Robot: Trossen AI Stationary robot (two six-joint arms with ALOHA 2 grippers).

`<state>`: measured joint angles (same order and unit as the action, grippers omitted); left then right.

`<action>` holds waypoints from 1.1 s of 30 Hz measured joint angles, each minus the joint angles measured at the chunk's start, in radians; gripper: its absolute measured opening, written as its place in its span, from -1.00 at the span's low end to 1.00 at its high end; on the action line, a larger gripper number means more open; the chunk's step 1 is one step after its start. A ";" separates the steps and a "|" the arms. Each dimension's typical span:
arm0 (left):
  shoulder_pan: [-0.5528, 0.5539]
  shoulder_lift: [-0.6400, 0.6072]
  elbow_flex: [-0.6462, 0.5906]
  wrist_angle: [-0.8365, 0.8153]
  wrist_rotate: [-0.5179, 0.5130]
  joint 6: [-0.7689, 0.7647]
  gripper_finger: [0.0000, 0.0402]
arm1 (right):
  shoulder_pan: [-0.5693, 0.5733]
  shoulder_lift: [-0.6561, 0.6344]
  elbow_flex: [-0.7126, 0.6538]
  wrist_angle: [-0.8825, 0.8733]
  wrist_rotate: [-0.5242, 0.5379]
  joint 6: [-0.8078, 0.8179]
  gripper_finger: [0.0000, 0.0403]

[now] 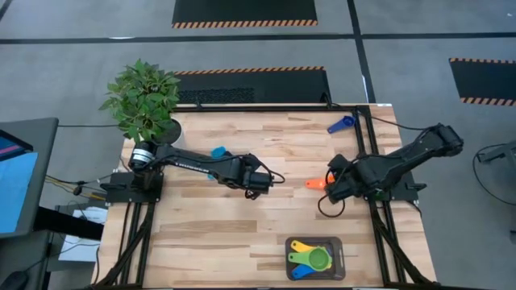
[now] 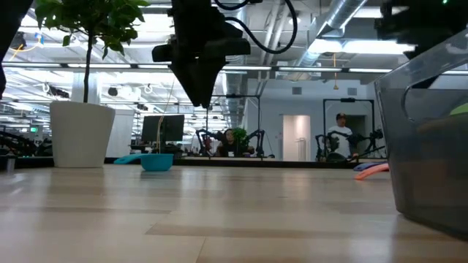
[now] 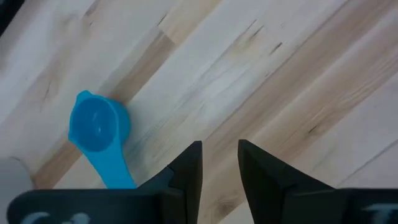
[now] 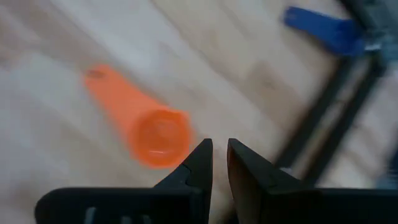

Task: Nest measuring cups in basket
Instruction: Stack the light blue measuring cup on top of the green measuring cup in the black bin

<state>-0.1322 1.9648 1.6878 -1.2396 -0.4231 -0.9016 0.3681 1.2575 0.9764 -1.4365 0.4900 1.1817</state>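
The dark plastic basket [image 1: 339, 259] sits near the table's near edge and holds yellow, green and blue measuring cups [image 1: 310, 258]. A light blue cup [image 1: 218, 151] [image 3: 96, 127] lies on the wood beside my left arm. An orange cup [image 1: 314, 184] [image 4: 155, 135] lies just left of my right gripper [image 1: 330, 182] [image 4: 219, 152], which is slightly open and touches nothing. A dark blue cup [image 1: 340, 123] [image 4: 323, 28] lies near the far right corner. My left gripper [image 1: 262, 179] [image 3: 219, 155] hovers over bare wood mid-table, open by a narrow gap and empty.
A potted plant [image 1: 145, 101] stands at the far left corner, its white pot [image 2: 80, 131] showing in the low view. The right arm's frame rails [image 1: 379, 193] run along the table's right side. Bare wood lies between the two grippers and in front of the basket.
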 joint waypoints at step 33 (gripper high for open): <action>0.010 0.000 -0.137 -0.246 -0.079 -0.192 -0.53 | -0.279 0.092 0.000 0.117 -0.201 -0.405 -0.65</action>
<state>-0.1220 1.9652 1.5512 -1.4857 -0.5018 -1.0936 0.0893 1.3495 0.9760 -1.3191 0.2888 0.7765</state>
